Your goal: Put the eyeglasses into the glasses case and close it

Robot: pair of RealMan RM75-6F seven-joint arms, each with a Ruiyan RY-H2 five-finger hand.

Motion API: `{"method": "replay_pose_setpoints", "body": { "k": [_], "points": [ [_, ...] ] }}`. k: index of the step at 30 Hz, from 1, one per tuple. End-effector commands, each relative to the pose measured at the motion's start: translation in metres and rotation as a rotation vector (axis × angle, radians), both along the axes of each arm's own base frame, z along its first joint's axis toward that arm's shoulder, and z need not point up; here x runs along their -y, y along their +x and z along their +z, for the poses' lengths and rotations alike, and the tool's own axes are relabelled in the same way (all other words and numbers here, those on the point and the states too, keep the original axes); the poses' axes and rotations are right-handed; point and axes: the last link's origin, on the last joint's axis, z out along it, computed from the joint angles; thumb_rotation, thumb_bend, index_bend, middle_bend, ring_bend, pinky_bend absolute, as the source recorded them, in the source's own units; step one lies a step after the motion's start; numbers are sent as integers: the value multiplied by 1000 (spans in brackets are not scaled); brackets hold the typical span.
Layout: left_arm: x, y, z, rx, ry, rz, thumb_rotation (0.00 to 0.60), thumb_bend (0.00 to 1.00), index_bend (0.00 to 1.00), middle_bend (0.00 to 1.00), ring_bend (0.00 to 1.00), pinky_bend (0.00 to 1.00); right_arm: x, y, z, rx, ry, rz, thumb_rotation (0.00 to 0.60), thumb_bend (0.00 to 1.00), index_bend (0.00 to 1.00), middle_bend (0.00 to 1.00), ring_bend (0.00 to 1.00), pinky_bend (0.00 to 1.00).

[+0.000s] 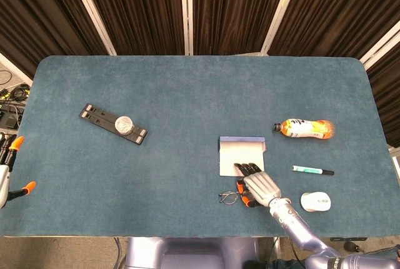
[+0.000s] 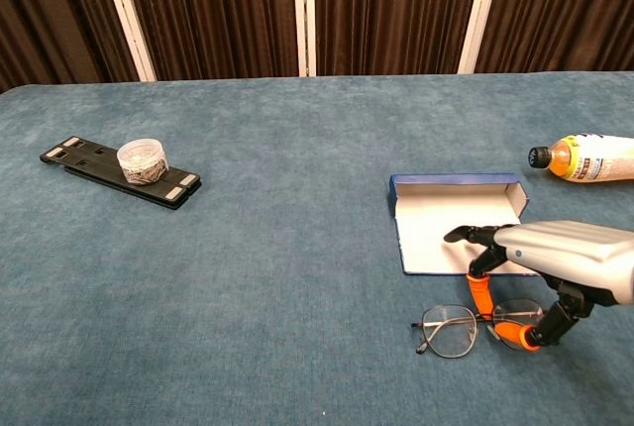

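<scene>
right hand (image 2: 555,267): low, palm down, fingers (image 2: 481,294) curled downward | left hand (image 1: 7,170): at left edge, fingers apart

Right hand (image 2: 555,272) is showing a silver-grey shell w/ black fingers, orange tips; ribbed silver forearm. Left hand (image 1: 7,169): only orange tips, pale body showing.

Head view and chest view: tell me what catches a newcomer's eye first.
The silver right robot hand with orange fingertips hovers over the thin wire-framed eyeglasses at the near table edge. Just behind lies the open blue glasses case with a pale lining, and an orange drink bottle lies on its side further right.
</scene>
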Motion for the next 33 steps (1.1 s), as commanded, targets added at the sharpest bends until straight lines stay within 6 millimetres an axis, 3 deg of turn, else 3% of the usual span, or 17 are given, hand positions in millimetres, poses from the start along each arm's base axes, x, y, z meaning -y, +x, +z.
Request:
{"method": "replay_pose_setpoints", "body": {
  "k": [1, 24, 33],
  "points": [
    [0, 0, 0, 0, 0, 0, 600, 0, 0, 0, 0, 0, 0, 0, 0, 0, 0, 0, 600, 368, 611, 0, 0, 0],
    [0, 0, 1, 5, 2, 1, 600, 0, 0, 0, 0, 0, 11, 5, 10, 92, -30, -59, 600, 421, 688, 38, 0, 0],
    [0, 0, 2, 8, 4, 3, 600, 0, 0, 0, 0, 0, 37, 13, 17, 158, -92, -115, 600, 422, 691, 44, 0, 0]
  ]
}}
